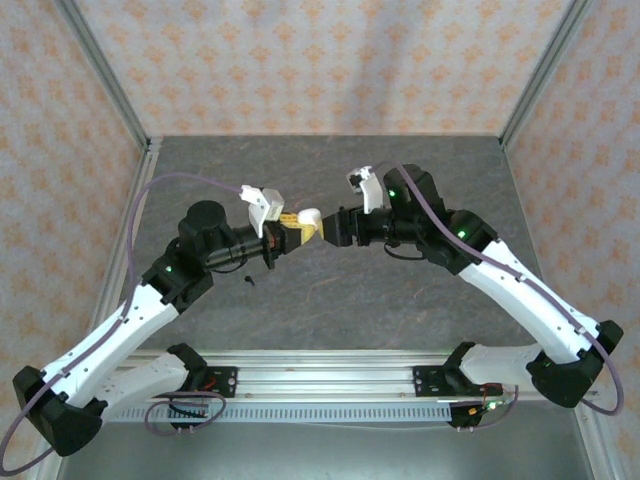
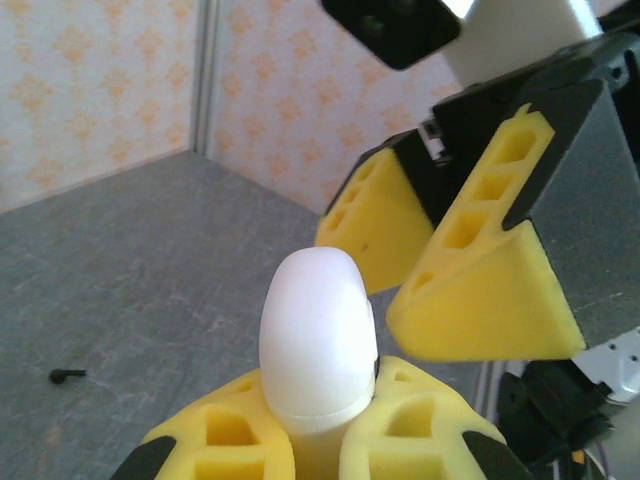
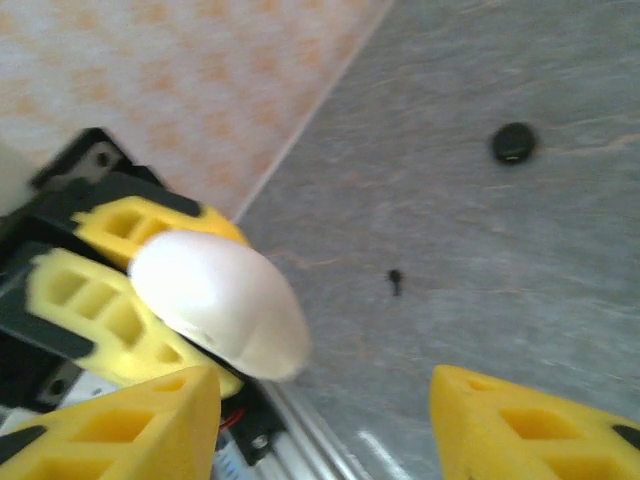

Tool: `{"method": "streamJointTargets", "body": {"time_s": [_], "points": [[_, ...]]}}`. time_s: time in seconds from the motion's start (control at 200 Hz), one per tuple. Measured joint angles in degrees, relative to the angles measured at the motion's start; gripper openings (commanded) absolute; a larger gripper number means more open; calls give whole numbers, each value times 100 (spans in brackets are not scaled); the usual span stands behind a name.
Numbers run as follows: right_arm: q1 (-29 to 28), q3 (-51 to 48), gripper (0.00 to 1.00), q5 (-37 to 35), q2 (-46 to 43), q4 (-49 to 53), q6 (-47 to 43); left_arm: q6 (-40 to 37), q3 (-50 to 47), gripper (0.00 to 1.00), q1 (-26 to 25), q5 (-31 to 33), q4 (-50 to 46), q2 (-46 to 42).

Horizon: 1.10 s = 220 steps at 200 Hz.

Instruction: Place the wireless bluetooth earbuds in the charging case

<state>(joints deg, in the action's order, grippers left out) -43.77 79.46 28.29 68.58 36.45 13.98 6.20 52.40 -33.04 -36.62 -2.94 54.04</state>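
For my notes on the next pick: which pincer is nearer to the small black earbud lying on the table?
Left. The left pincer, shut on the white case, hangs just beyond the earbud; the open right pincer is farther right.

Bright, even, diffuse light; faint soft shadows on desk (image 1: pixel 330 300). Right wrist view motion-blurred throughout. Left wrist view: charging case (image 2: pixel 318 330) nearly overexposed.

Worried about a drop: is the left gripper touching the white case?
Touching. Left wrist view: the white case sits clamped between the left gripper's yellow pads.
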Motion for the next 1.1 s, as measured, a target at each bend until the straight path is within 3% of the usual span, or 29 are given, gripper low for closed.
{"method": "streamJointTargets", "body": {"time_s": [0.255,0.415,0.741,0.896,1.101], "points": [[669,-4,67,-1290,-616,162,-138,-160,136,0,15,566,-37,498],[1388,-271,68,-1523,-787,146,68,-175,404,0,120,717,-87,1283],[2474,-1226,68,-881,-378,-52,776,256,1467,0,734,774,-238,3746],[2817,-1377,63,-382,-31,-315,1049,492,2100,0,909,772,-450,4992],[3091,-1469,59,142,369,-614,1202,691,2914,9,931,769,-942,6269]]}}
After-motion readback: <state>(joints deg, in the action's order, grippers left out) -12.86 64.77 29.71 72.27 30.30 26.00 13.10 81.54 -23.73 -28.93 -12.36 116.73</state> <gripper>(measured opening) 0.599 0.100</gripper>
